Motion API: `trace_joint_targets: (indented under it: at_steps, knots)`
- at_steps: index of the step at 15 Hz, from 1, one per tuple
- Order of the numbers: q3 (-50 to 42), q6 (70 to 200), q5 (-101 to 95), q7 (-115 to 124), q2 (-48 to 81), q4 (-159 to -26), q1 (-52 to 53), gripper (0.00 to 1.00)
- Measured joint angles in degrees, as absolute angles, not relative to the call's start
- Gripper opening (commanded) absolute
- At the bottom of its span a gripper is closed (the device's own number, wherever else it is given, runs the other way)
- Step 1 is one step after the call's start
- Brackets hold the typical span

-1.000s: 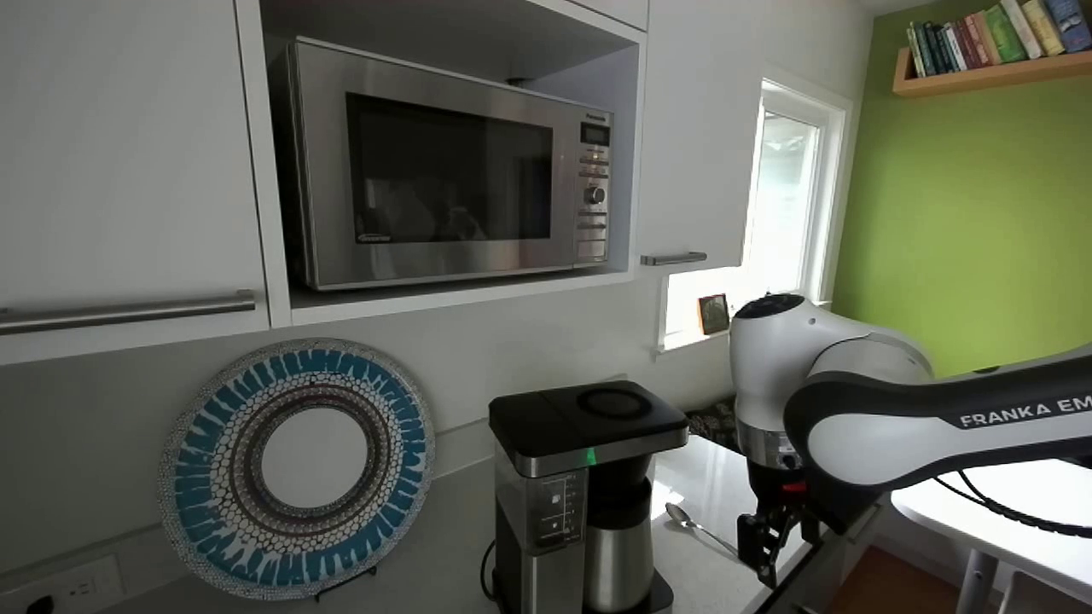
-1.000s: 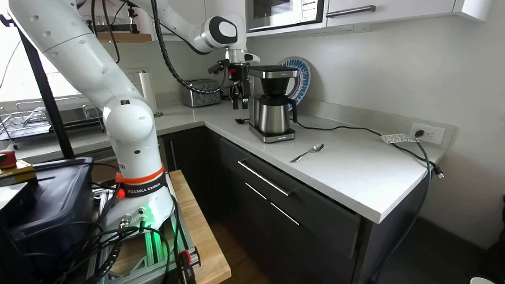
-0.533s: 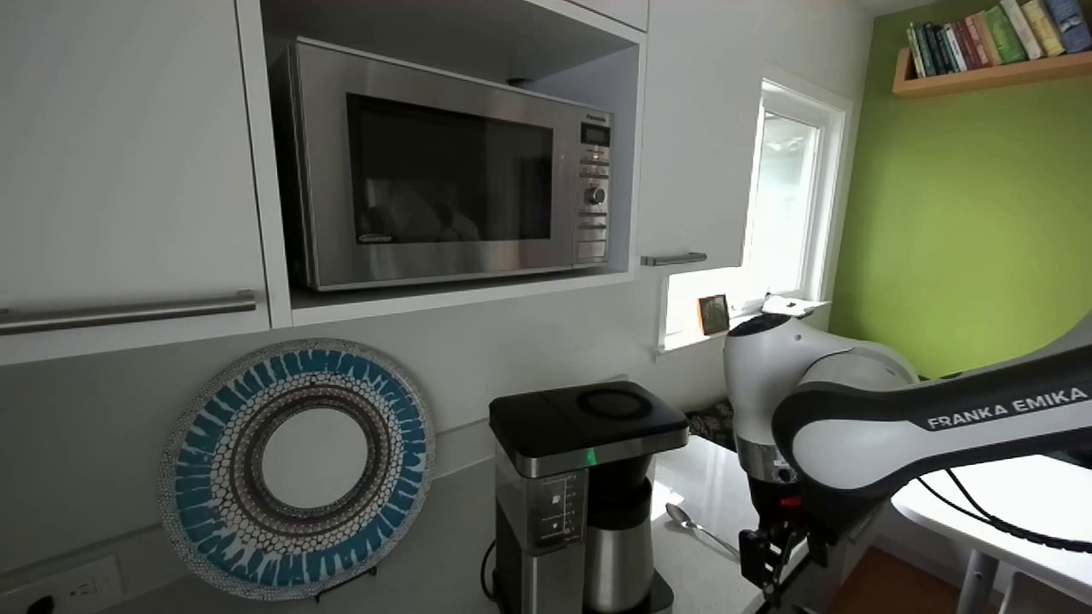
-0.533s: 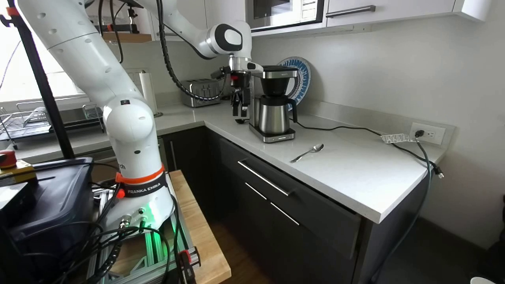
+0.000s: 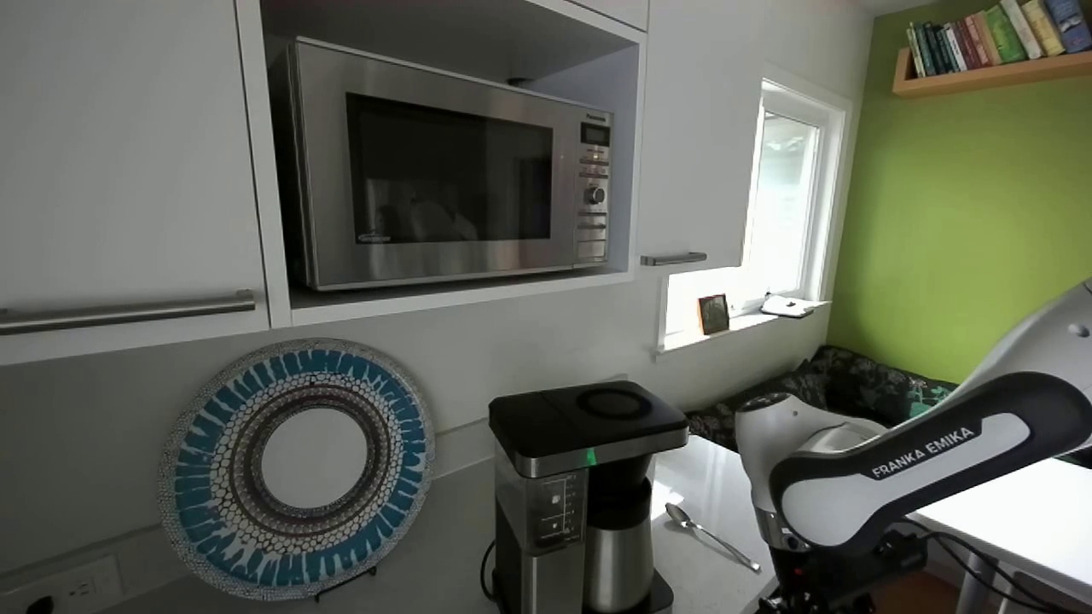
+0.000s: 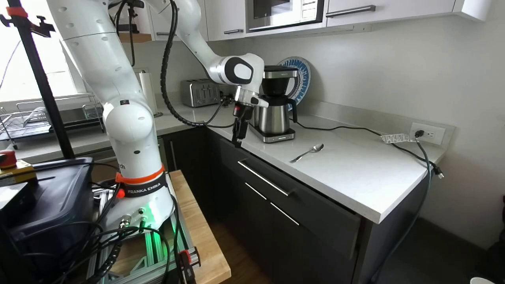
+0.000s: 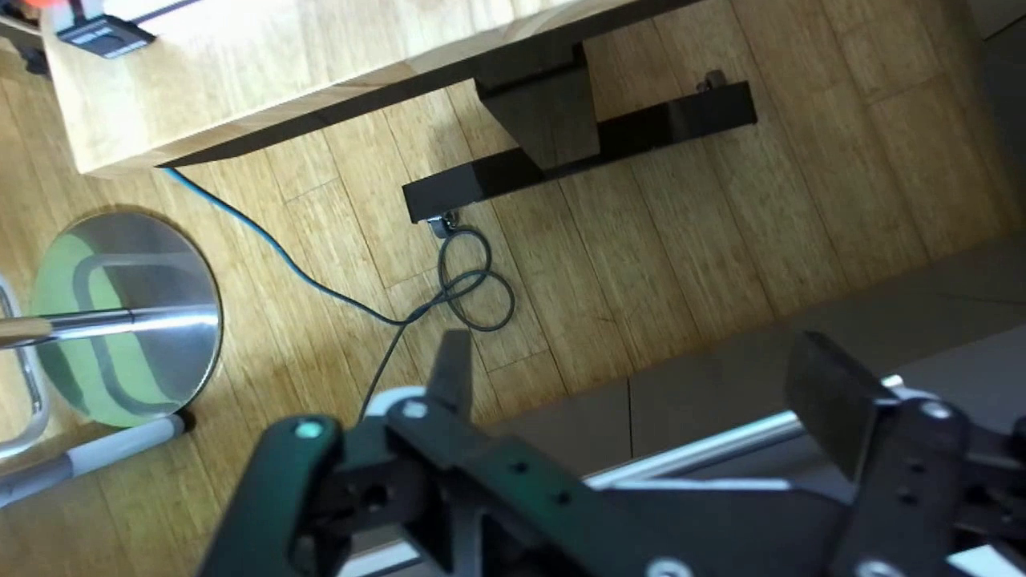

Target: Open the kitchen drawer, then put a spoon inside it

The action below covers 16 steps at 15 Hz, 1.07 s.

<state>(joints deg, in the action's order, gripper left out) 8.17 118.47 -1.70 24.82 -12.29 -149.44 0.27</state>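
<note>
The silvery spoon lies on the white counter in both exterior views (image 5: 680, 515) (image 6: 317, 148), its handle towards the front edge. The dark drawer (image 6: 315, 211) is under the counter and looks closed; its long silvery handle (image 6: 263, 178) runs along its front. My gripper (image 6: 236, 142) hangs tilted at the counter's front edge, left of and above that handle. In the wrist view my gripper (image 7: 635, 344) is open and empty. A long silvery bar (image 7: 697, 450), which looks like the drawer handle, shows between and behind its fingers. The spoon is out of the wrist view.
The coffee maker (image 6: 275, 116) stands on the counter (image 6: 351, 177) close beside the arm. Two lower cabinet handles (image 6: 285, 214) sit below the drawer. A wooden table (image 6: 205, 228) carries the robot base. A toaster (image 6: 200, 92) stands at the back.
The arm has come down and my gripper has tilted, moving from beside the coffee maker down to the counter's front edge. The spoon and drawer have not moved.
</note>
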Motion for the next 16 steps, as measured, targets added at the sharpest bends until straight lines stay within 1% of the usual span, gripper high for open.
trace_joint_targets:
  at_steps: [5, 7, 10, 16]
  knots:
    - [4.96, 135.75, -0.61, 24.81, -10.94, -158.36, -0.40, 1.00]
    - [3.60, 141.57, 0.81, 24.75, -9.21, -159.30, -1.20, 1.00]
    - [2.03, 143.92, 5.31, 24.28, -6.24, -158.68, -1.39, 1.00]
    - [1.74, 144.47, 6.07, 24.28, -5.38, -158.38, -1.41, 1.00]
